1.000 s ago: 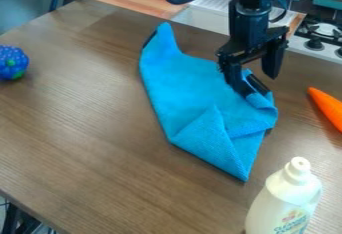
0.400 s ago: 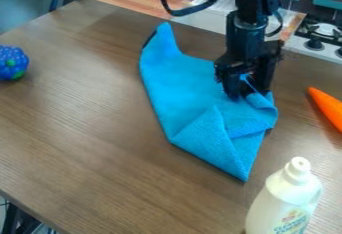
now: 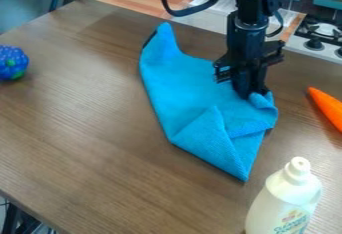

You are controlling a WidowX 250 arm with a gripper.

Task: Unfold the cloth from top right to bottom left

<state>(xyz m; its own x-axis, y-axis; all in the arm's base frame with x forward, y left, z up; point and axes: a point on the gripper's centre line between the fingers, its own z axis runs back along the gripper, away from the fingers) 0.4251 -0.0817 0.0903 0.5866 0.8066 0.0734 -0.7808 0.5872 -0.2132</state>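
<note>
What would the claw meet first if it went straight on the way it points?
Most likely the blue cloth, right at the tips of the claw, though exact depth is unclear.

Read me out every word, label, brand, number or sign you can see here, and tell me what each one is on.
There is nothing I can quote reliably.
White bottle, lower right: its label has print, but it is too small to read with certainty.
Blue cloth: no lettering that I can see.
Orange object at the right: no lettering that I can see.
</note>
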